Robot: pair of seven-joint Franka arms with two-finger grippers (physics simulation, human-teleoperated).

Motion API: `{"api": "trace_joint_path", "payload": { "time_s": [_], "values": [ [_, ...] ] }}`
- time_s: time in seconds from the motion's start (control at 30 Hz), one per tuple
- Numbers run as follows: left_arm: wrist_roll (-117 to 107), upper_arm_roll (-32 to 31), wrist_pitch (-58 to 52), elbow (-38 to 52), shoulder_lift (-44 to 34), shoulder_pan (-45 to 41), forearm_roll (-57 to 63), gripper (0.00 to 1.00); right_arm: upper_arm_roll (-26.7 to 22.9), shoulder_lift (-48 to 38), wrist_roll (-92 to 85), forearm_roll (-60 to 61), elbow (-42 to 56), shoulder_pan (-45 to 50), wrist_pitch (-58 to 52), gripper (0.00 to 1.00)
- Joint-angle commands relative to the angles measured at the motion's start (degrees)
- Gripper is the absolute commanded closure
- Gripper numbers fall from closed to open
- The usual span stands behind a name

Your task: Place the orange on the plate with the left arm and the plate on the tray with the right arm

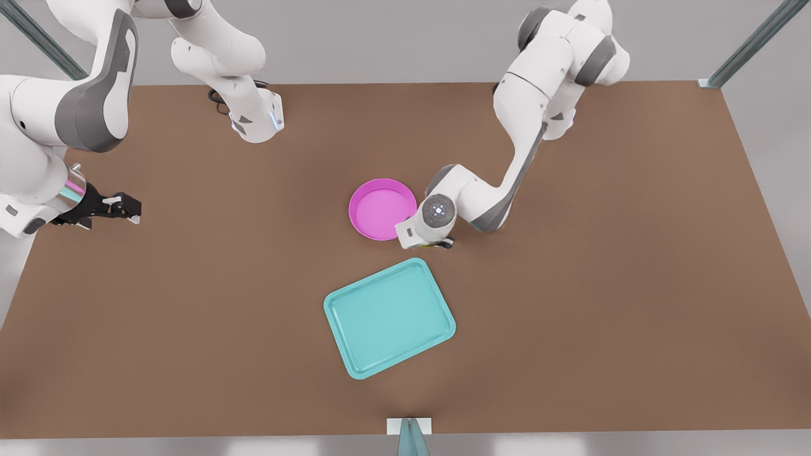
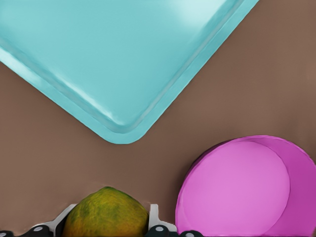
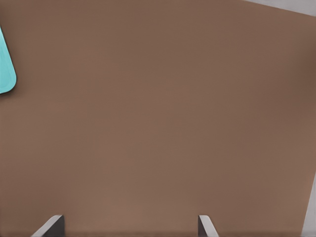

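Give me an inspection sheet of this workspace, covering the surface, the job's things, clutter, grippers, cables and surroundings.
Surface: brown table, flat and bare around the items.
Job's things: small round yellow-orange fruit with greenish mottling, the orange, sits between the left gripper's fingers; round magenta-pink plate holds nothing and lies on the table beside the teal rectangular tray, apart from it.
Clutter: nothing seen.
Grippers: left gripper low beside the plate, fingers flanking the orange; right gripper open, waiting at the front view's left.
Cables: dark cable at one arm's base.
Surroundings: grey floor, metal frame struts at the corners.
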Motion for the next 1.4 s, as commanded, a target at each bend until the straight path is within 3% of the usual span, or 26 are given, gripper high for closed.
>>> {"api": "trace_joint_path", "payload": {
  "time_s": [0.0,0.17,0.2,0.33,0.4,0.43,0.5,0.53,0.57,0.6,0.63,0.67,0.73,0.8,0.93,1.37],
  "values": [
    [-46.8,-2.5,-6.2,1.3,1.5,-1.7,-2.5,0.27,0.0,0.0,-0.3,0.0,-0.1,0.0,0.0,0.00],
    [-50.7,-4.0,-5.4,3.5,4.6,-3.5,-3.4,0.26,0.0,-0.1,-0.1,0.0,-0.8,0.0,0.1,0.00],
    [-50.8,-4.0,-5.4,4.4,5.2,-4.1,-3.6,0.00,0.0,-0.1,-0.1,0.0,-0.8,0.1,0.3,0.00],
    [-49.1,-1.7,-7.8,4.5,3.5,-3.1,-2.8,0.00,0.0,0.0,0.0,0.0,-1.1,0.1,0.5,0.00],
    [-31.0,10.9,-30.9,6.0,-8.6,5.4,-10.2,0.00,0.0,0.4,0.0,0.5,-2.5,0.6,0.7,0.00],
    [-22.0,21.3,-40.1,11.9,-11.3,5.9,-10.1,0.00,0.2,3.7,0.1,3.0,-4.2,2.4,0.5,0.00],
    [-10.0,34.2,-46.1,19.7,-11.3,6.0,-10.0,0.00,0.2,12.6,0.1,16.4,-5.6,5.2,1.3,0.00],
    [-4.6,37.1,-47.0,20.2,-11.4,6.1,-9.2,0.00,0.3,15.7,0.1,20.3,-7.0,6.9,5.1,0.00],
    [6.7,34.8,-48.6,19.8,-14.8,12.9,-7.1,0.00,0.8,16.6,0.1,24.4,-13.6,11.1,16.0,0.00],
    [7.7,18.0,-48.1,19.0,-18.2,25.2,0.8,0.00,1.6,16.4,0.1,24.5,-16.8,12.9,22.0,0.00],
    [6.8,3.6,-37.5,9.7,-24.8,33.7,9.3,0.00,2.0,15.2,0.1,24.5,-21.8,16.0,30.9,0.00],
    [7.5,3.2,-28.9,0.6,-30.2,34.3,9.2,0.00,2.4,11.7,0.1,24.5,-28.6,19.7,40.9,0.00],
    [6.9,3.0,-37.4,9.0,-23.7,33.9,9.2,0.00,2.4,8.0,3.2,24.5,-37.4,25.2,52.2,0.00],
    [6.8,3.4,-38.2,9.5,-23.4,33.8,9.2,0.00,2.5,6.3,6.5,24.5,-45.1,28.4,61.6,0.00],
    [6.9,2.8,-38.2,9.6,-23.8,33.8,9.1,0.00,4.2,7.4,13.0,24.6,-50.8,33.1,73.1,0.00],
    [6.9,2.7,-41.5,9.6,-24.4,33.5,8.9,0.00,11.5,15.4,13.3,24.8,-50.6,33.0,73.8,0.00]
  ]
}}
